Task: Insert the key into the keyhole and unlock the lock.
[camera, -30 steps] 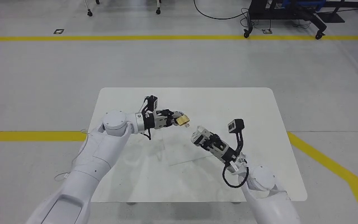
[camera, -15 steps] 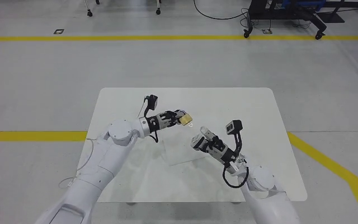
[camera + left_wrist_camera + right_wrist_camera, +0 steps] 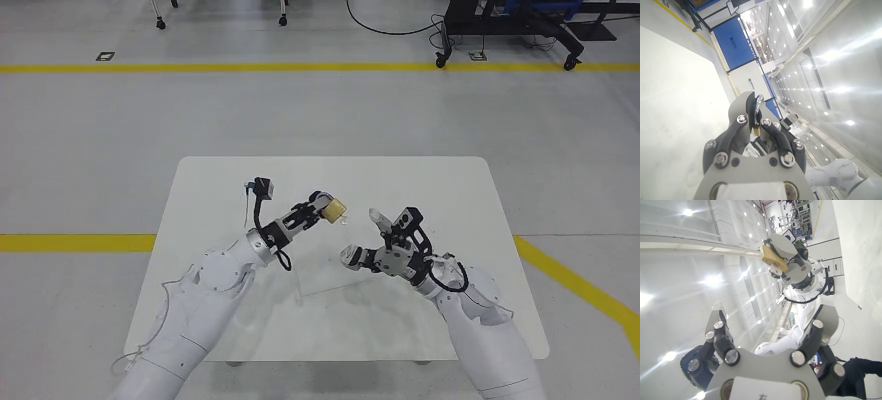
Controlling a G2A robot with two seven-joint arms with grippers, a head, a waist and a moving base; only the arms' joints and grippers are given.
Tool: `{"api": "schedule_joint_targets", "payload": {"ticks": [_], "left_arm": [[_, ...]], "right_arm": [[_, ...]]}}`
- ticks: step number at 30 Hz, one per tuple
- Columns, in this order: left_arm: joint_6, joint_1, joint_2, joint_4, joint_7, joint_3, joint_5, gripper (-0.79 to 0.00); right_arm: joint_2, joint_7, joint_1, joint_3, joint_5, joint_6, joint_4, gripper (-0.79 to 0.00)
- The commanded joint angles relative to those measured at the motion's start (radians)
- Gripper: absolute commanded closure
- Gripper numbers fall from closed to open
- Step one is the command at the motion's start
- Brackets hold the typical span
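Padlock (image 3: 332,209) sat clamped in the left gripper (image 3: 322,207), held up in the air over the middle of the table (image 3: 450,180), well clear of its top. Its body was brass and blocky, with a steel shackle (image 3: 759,102) pinched between the pads. At the end facing my right wrist camera a pale round piece (image 3: 776,270) stuck out, which I took for the key's head, seated in the lock. The right gripper (image 3: 362,238) hung near it, jaws spread wide and empty. I judged insertion done; the next move called for gripping that head squarely and twisting.
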Motion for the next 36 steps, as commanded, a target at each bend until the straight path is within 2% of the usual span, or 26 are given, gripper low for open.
{"api": "schedule_joint_targets", "payload": {"ticks": [1,2,3,6,10,14,17,21,24,33,36], "left_arm": [[0.002,-0.006,-0.002,0.015,-0.032,-0.003,-0.049,0.000],[0.001,-0.008,-0.003,0.022,-0.048,-0.004,-0.069,0.000],[0.003,-0.012,-0.004,0.031,-0.064,-0.005,-0.087,0.000],[-0.002,-0.021,-0.007,0.053,-0.102,-0.008,-0.130,0.000],[-0.009,-0.031,-0.010,0.075,-0.132,-0.009,-0.143,0.000],[-0.005,-0.038,-0.012,0.085,-0.144,-0.006,-0.130,0.000],[-0.005,-0.039,-0.013,0.088,-0.149,-0.006,-0.131,0.000],[-0.009,-0.040,-0.015,0.093,-0.142,-0.005,-0.120,0.000],[-0.011,-0.041,-0.017,0.095,-0.140,-0.004,-0.115,0.000],[-0.018,-0.046,-0.021,0.099,-0.139,-0.002,-0.095,0.000],[-0.019,-0.045,-0.023,0.099,-0.137,-0.002,-0.092,0.000]], "right_arm": [[-0.001,-0.005,0.013,-0.006,0.003,0.001,0.013,-0.533],[-0.002,-0.006,0.016,-0.009,0.005,-0.001,0.016,-0.422],[-0.002,-0.009,0.018,-0.010,0.005,-0.003,0.019,-0.382],[-0.002,-0.010,0.022,-0.014,0.006,-0.006,0.023,-0.342],[-0.001,0.004,0.026,-0.020,0.011,-0.001,0.027,-0.342],[-0.003,-0.003,0.034,-0.030,0.018,-0.011,0.037,-0.379],[-0.004,-0.010,0.044,-0.038,0.018,-0.007,0.049,-0.369],[-0.005,-0.014,0.052,-0.046,0.015,-0.006,0.059,-0.345],[-0.005,-0.021,0.054,-0.049,0.011,-0.009,0.061,-0.299],[-0.006,-0.053,0.054,-0.060,-0.006,-0.018,0.060,-0.283],[-0.006,-0.058,0.054,-0.064,-0.012,-0.018,0.059,-0.240]]}}
